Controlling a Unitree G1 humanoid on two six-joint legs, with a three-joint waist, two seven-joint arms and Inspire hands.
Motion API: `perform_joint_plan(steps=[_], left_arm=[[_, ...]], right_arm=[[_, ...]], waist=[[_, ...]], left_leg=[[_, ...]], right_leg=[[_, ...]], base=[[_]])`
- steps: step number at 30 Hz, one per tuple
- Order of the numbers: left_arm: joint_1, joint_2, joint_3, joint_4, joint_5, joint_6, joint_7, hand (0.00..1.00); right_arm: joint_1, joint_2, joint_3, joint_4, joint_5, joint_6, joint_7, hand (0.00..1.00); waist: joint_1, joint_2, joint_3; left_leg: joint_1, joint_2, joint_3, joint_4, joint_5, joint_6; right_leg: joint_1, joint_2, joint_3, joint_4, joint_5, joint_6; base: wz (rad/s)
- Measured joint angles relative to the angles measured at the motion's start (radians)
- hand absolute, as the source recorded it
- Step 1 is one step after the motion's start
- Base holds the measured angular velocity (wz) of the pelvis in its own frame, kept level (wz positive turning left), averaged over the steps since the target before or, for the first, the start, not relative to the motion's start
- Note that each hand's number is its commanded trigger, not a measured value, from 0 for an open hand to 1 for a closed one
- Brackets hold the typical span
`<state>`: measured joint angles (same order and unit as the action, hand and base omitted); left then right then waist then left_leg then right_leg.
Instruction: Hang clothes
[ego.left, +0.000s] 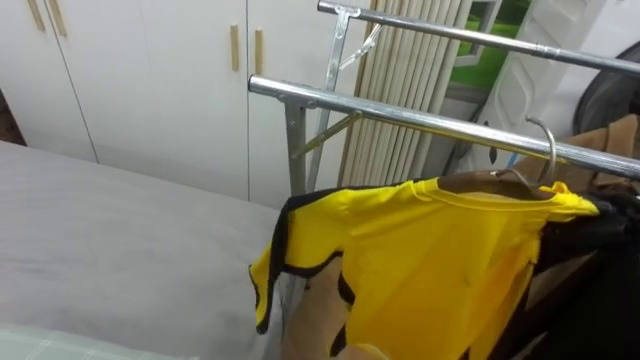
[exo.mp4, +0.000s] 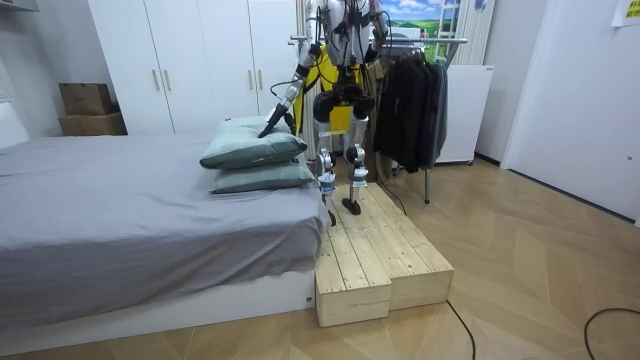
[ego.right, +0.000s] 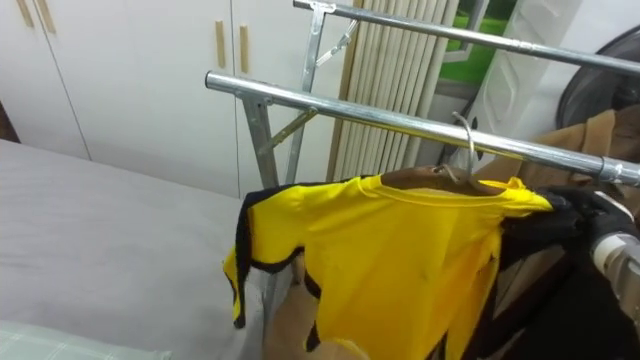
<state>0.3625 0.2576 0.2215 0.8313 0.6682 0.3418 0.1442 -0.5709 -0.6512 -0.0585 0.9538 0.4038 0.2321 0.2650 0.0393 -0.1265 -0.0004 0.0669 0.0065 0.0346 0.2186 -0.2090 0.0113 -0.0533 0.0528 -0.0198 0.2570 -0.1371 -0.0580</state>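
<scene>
You are at the hanging step itself. The bright yellow long-sleeved shirt with black trim (ego.left: 430, 260) is already dressed on a brown wooden hanger (ego.left: 500, 182) and hangs just below the long silver metal rail of the clothes rack (ego.left: 400, 112). The hanger's thin metal hook (ego.left: 548, 150) crosses in front of that rail. From the eye views I cannot say whether the hook is seated over the rail or only lies against it.

Your right hand (ego.right: 585, 212) is below the rail at the hanger's right end, by the shirt's shoulder. It is dark against the dark clothes behind it, so I cannot tell whether it is closed on the hanger or only beside it. In the room view your left hand (exo.mp4: 273, 124) is well away from the rail, lowered over the two grey-green pillows (exo.mp4: 255, 145) on the bed. It is too small there to read its grip.

You stand on the pale wooden plank platform (exo.mp4: 375, 255), facing the rail, with black garments (exo.mp4: 410, 100) hanging along it to your right.

As I judge it, the next move calls for proof that the hook bears on the rail. Let the weight settle, watch that the shirt hangs without sliding, and only then let go with the right hand. If the hook is short of the rail, lift it over first.
</scene>
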Motion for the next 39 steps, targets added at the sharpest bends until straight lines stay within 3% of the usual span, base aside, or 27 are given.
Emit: perform_joint_plan(steps=[10, 19, 39], left_arm=[[0.004, -0.002, 0.0, -0.014, -0.01, 0.001, 0.004, 0.0], [0.009, -0.002, -0.015, -0.014, -0.01, 0.001, 0.007, 0.0], [0.004, 0.005, -0.039, -0.014, -0.01, 0.001, 0.016, 0.0]], right_arm=[[0.0, 0.0, 0.004, 0.14, -0.008, 0.009, 0.049, 1.0], [-0.004, 0.0, 0.078, 0.212, -0.016, 0.009, 0.093, 1.0], [-0.007, 0.0, 0.078, 0.25, -0.017, 0.01, 0.118, 1.0]], waist=[[-0.001, 0.005, 0.0016], [0.007, 0.009, 0.0068], [0.022, 0.001, 0.0113]], left_leg=[[0.006, 0.001, -0.014, -0.017, 0.002, 0.0], [0.01, 0.001, -0.011, -0.03, 0.003, 0.0], [0.009, 0.001, -0.015, -0.032, 0.003, 0.0]], right_leg=[[0.006, -0.001, -0.014, -0.016, 0.001, -0.001], [0.0, 0.0, -0.012, -0.018, 0.0, -0.002], [0.002, -0.001, -0.019, -0.022, 0.0, -0.002]], base=[[0.03], [-0.01], [0.0]])
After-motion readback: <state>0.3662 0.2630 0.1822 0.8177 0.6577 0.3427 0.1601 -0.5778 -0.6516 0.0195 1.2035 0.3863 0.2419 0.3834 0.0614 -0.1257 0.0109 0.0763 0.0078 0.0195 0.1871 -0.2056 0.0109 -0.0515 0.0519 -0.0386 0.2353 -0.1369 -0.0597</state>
